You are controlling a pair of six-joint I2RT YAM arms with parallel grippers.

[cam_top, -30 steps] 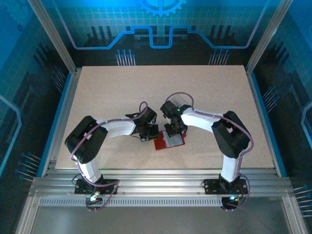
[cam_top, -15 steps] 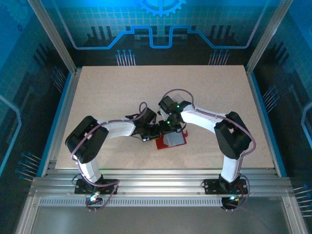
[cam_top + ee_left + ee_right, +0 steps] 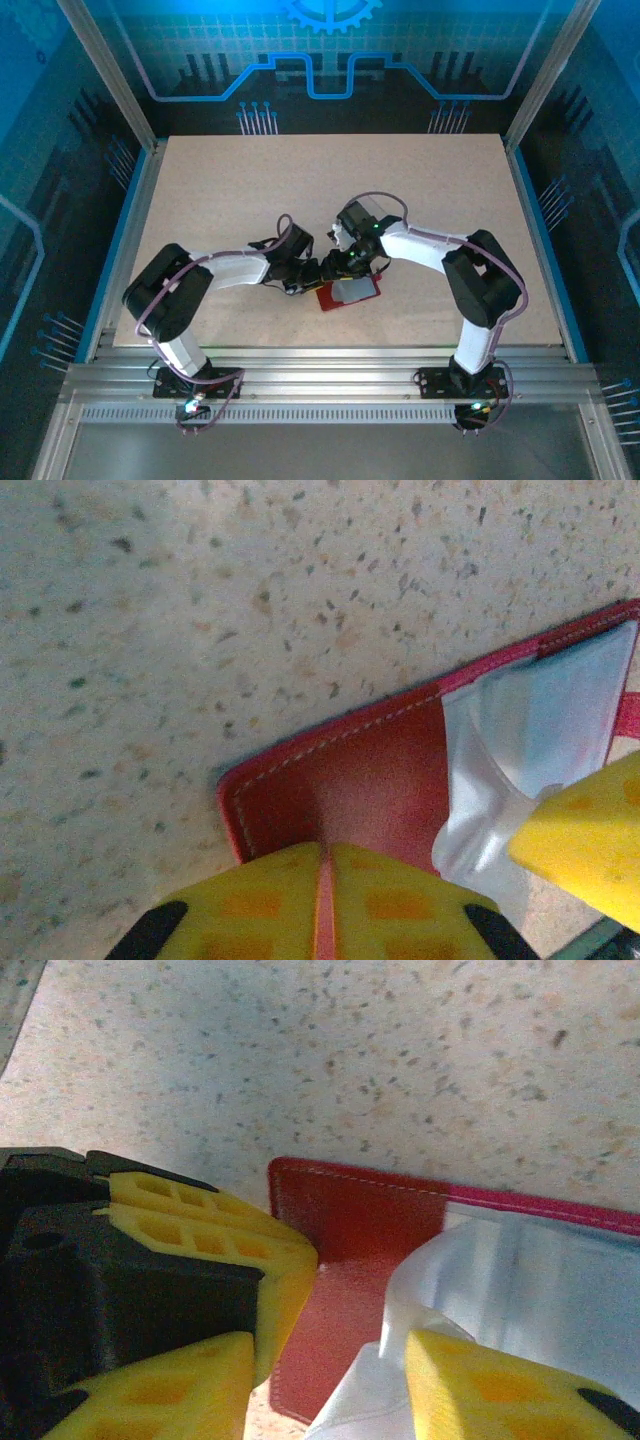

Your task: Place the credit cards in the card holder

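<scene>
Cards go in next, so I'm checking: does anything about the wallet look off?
Yes. On the wallet, the pale inner pocket is wrinkled and bulging instead of lying flat, between the fingers of the open right gripper. The left gripper is over the wallet's red panel.

You've got a pale speckled tabletop (image 3: 250, 180) mid-frame, w/ blue trim (image 3: 118, 250) down its left & right edges. Metal rails (image 3: 330, 385) run across the bottom. A blue circuit-pattern backdrop (image 3: 320, 60) w/ a gear shape fills the top.
</scene>
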